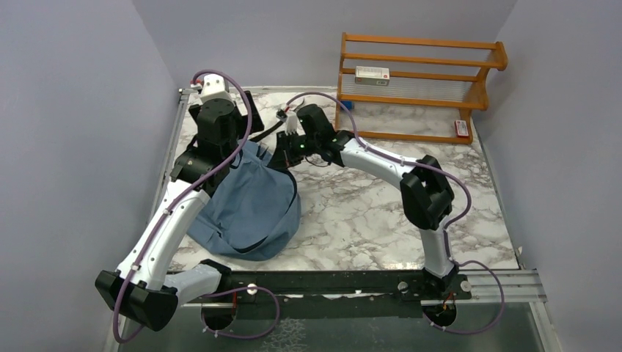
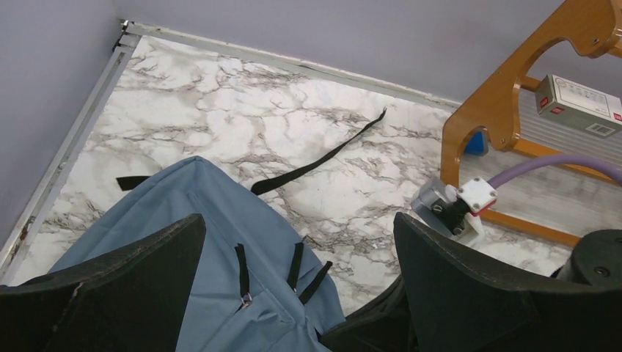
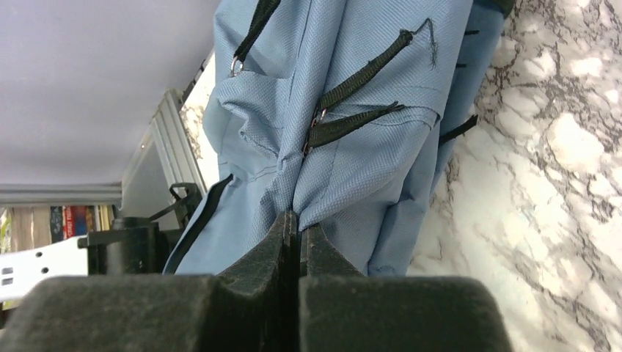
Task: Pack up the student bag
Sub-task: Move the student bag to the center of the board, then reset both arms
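The student bag is a soft dusty-blue backpack slumped on the left half of the marble table, with black straps and zipper pulls. My right gripper is shut on a bunched fold of the bag's blue fabric near its far upper edge, and the cloth hangs from the pinch. In the top view that gripper sits at the bag's far right corner. My left gripper hovers open above the bag's far end, its wide black fingers apart with nothing between them.
A wooden rack stands at the back right with a white box on a shelf and a small red-and-white item at its foot. A loose black strap trails over the marble. Walls and a metal rail bound the left side.
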`<state>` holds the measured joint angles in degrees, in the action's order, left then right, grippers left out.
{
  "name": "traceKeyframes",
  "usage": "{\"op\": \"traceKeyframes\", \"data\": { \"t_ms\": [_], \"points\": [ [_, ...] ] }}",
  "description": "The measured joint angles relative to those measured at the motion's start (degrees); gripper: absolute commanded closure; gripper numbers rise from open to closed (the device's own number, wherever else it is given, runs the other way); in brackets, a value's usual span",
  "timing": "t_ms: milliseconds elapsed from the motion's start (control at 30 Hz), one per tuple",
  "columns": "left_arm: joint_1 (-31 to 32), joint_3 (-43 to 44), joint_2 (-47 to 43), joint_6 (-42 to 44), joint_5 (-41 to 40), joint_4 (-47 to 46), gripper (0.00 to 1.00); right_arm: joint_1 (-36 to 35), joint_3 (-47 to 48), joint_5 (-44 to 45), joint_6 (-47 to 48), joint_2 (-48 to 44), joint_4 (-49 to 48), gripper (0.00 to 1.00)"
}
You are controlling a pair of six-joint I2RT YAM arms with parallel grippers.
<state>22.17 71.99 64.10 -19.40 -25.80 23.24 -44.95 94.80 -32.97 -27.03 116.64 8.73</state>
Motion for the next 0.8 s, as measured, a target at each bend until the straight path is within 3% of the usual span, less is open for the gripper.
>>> {"op": "traceKeyframes", "data": {
  "t_ms": [167, 333, 433, 600, 800],
  "points": [
    [0.0, 0.0, 0.22, -0.04, 0.0, 0.59, 0.01, -0.11, 5.6, 1.38, 1.14, 4.96, 0.07, 0.9],
    [0.0, -0.2, 0.9, -0.04, 0.83, 0.66, 0.01, 0.55, 10.05, 6.47, 5.2, 7.67, 0.33, 0.64],
    [0.0, -0.81, 1.07, -0.02, 1.79, 0.61, 0.01, 1.2, 9.29, 9.38, 7.02, 6.91, -0.31, 0.56],
    [0.0, -3.74, 1.07, 0.26, 4.26, -0.61, 0.01, 5.05, 1.29, 14.8, 9.77, -0.55, -1.86, 0.5],
    [0.0, -5.77, 1.4, 1.53, 7.41, -3.28, 0.01, 8.9, -9.9, 23.74, 13.73, -16.31, -4.13, 0.39]
  ]
}}
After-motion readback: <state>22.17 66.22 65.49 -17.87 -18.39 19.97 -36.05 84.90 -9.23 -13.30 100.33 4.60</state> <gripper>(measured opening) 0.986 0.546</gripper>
